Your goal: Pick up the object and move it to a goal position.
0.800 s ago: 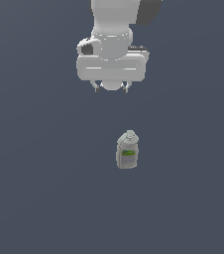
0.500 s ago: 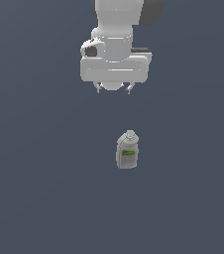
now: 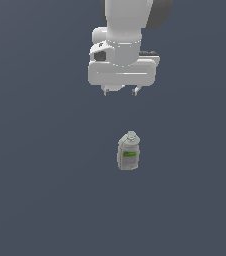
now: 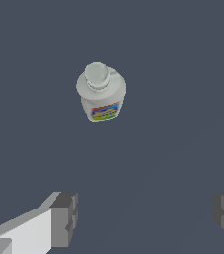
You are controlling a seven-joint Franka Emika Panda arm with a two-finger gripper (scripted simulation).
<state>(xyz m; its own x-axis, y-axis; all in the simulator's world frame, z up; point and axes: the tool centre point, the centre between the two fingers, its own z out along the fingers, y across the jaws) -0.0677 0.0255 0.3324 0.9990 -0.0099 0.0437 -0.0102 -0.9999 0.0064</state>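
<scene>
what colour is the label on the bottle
Mostly green on the bottle in the exterior view; the wrist view shows multicoloured stripes.

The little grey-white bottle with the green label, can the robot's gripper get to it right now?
Probably yes. The small grey-white plastic bottle stands alone on the dark floor, nothing beside it. The gripper hangs apart from it, jaws open wider than the bottle.

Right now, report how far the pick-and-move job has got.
Done: nothing yet; the bottle stands upright on the floor, untouched. In hand: the gripper hangs open above and apart from it, holding nothing. Left: descend, grasp, lift, carry to the goal.
</scene>
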